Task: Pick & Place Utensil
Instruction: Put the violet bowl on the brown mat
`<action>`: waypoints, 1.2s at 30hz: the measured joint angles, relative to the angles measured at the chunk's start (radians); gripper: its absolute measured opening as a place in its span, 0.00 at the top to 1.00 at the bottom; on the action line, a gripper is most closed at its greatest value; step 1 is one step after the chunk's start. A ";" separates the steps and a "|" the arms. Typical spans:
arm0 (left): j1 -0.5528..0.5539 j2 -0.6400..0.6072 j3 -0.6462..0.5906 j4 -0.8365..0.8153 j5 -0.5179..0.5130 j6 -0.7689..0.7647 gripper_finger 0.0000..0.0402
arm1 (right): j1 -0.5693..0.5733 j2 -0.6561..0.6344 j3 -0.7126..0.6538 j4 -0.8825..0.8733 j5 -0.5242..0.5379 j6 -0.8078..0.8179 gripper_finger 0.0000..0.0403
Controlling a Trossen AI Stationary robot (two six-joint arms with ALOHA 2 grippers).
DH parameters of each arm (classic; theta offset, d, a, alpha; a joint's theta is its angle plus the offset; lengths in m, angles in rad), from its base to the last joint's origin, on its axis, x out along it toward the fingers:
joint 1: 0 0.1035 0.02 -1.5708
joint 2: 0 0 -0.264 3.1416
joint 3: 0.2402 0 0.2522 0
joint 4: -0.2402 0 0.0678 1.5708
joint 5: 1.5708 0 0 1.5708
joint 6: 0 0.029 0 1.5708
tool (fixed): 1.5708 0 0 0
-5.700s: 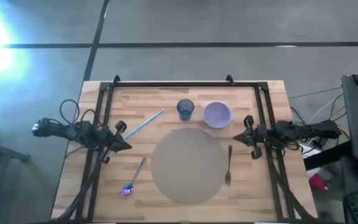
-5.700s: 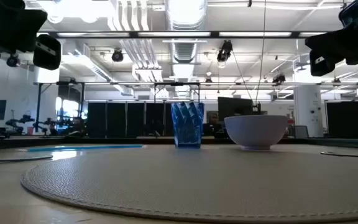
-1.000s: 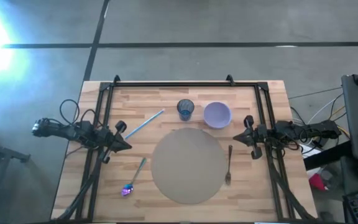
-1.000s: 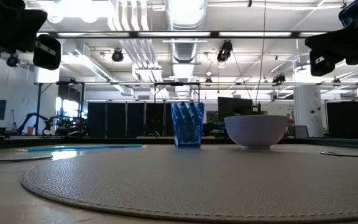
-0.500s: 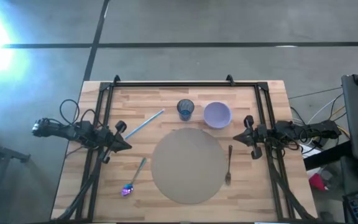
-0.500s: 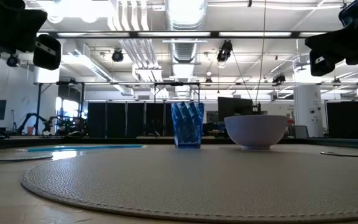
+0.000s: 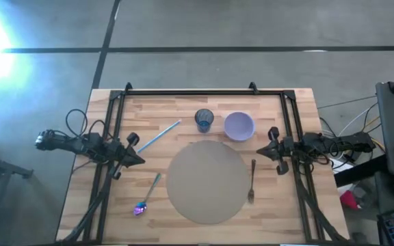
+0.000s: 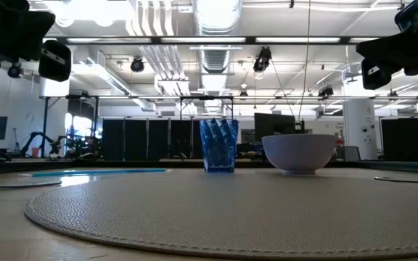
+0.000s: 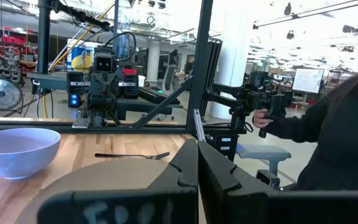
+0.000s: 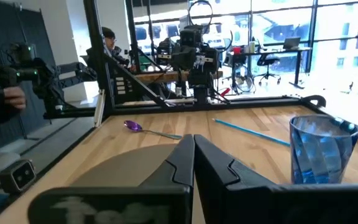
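Note:
A dark fork lies flat on the wood just right of the round grey placemat. An iridescent spoon lies left of the mat, bowl end toward the near edge. A thin blue stick lies slantwise farther back. My left gripper hovers shut over the table's left side, above and between spoon and stick. My right gripper hovers shut over the right side, just beyond the fork's handle end. In the wrist views the fork and spoon show past the shut fingers.
A ribbed blue cup and a lavender bowl stand side by side behind the mat. Black frame rails run along the table's left, right and far sides. A person stands beyond the table's near edge.

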 joint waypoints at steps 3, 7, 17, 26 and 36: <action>0.000 0.000 0.000 0.000 0.000 0.017 1.00 | 0.000 0.000 0.000 0.006 0.000 0.053 0.98; 0.000 0.000 0.000 0.000 -0.001 0.018 1.00 | 0.000 0.000 0.000 0.025 0.000 0.108 0.98; 0.000 0.000 0.000 0.000 -0.003 0.018 1.00 | 0.000 0.001 0.000 0.059 0.134 0.078 0.98; 0.000 0.000 0.000 0.000 -0.003 0.017 1.00 | -0.001 0.000 0.000 0.080 0.168 0.083 0.93; 0.000 0.000 0.000 0.000 -0.003 0.012 1.00 | -0.001 0.011 0.063 0.109 0.244 -0.009 0.69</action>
